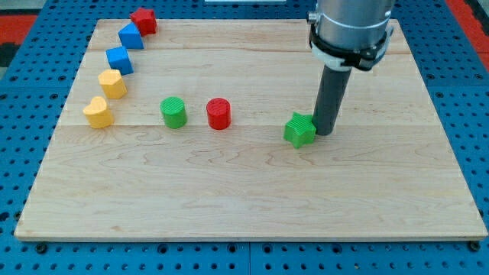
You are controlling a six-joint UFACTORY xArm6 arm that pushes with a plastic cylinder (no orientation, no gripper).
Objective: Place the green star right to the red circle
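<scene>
The green star lies on the tabletop right of centre, well apart from the red circle toward the right edge. The arm carries no hand, only a dark rod holding nothing; its tip touches the star's right side.

My tip beside green star

a small green star lies flat on the wooden table, right of centre, about midway between the top and bottom edges. a red circle, a short upright cylinder, stands well apart to its left, near the table's centre.
</scene>
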